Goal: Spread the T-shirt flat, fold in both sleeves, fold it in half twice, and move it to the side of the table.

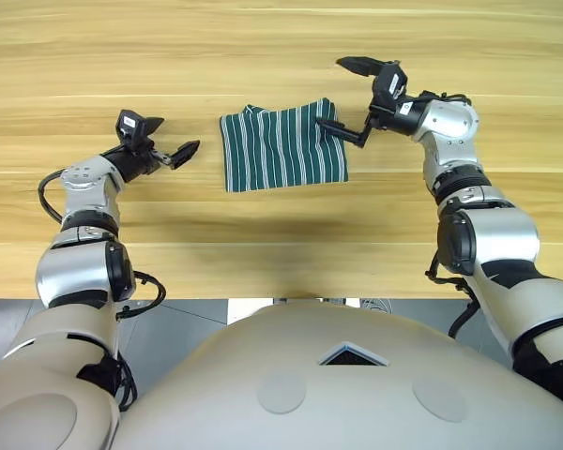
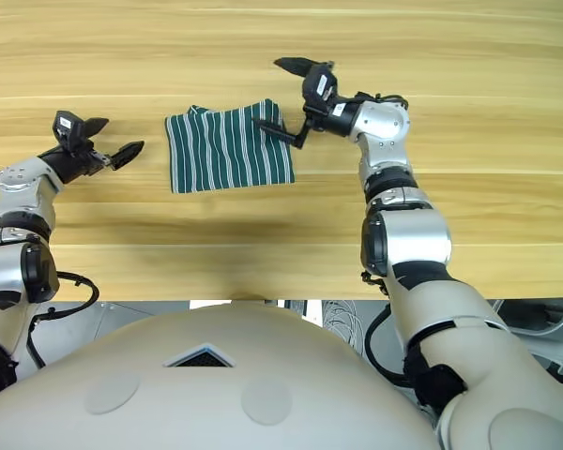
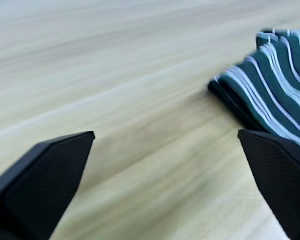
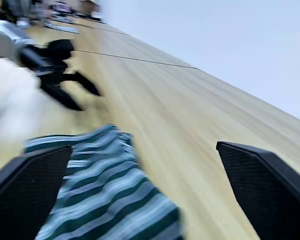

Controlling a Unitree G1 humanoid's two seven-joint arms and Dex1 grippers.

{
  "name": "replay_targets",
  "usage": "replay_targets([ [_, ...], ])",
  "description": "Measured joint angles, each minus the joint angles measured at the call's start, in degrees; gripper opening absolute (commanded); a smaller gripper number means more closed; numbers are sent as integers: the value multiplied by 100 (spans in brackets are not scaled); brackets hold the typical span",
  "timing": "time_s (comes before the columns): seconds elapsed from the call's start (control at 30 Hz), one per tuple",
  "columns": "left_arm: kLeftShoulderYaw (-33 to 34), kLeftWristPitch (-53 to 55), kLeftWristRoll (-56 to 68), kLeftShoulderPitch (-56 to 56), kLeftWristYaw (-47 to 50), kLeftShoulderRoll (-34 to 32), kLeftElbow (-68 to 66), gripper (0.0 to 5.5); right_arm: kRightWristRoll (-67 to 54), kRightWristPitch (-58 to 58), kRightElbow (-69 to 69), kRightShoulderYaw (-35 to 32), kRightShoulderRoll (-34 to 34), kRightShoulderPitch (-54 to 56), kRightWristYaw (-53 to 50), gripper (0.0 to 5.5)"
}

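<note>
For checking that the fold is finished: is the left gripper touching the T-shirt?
Apart. The left eye view shows bare table between the open left gripper and the T-shirt.

Light wooden table (image 1: 263, 56), its grain and plank seams running from the robot's left to its right, and its near edge lying just in front of the robot. One object lies directly on the surface: a dark green T-shirt (image 1: 281, 145) with thin white stripes, folded into a compact, roughly rectangular packet. It rests flat near the middle of the table, with stripes running roughly away from the robot. Stacked cloth layers are visible along its left edge, and its far left corner is slightly uneven.
</note>
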State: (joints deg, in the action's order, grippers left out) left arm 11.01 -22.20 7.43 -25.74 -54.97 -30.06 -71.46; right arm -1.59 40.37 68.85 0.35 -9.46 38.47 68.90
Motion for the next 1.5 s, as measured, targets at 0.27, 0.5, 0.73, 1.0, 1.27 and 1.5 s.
replay_targets([
  [0.27,734,-674,1021,80,-187,367,983,539,698,-355,254,799,586,227,-70,540],
  [0.5,820,-399,1612,764,-298,766,2710,539,1249,-1533,704,1132,766,404,-565,540],
  [0.73,747,-44,1737,1020,-194,912,3342,539,1528,-2856,902,1166,767,498,-1318,540],
  [1.0,735,47,1758,1073,-67,989,3399,539,1292,-3461,906,496,516,535,-2235,540],
  [1.27,745,31,1938,1394,75,1121,4064,539,497,-3607,870,-998,-444,2,-4364,540],
  [1.5,738,-181,1992,1556,349,1412,4398,539,211,-3430,860,-1803,-1085,-541,-5830,540],
])
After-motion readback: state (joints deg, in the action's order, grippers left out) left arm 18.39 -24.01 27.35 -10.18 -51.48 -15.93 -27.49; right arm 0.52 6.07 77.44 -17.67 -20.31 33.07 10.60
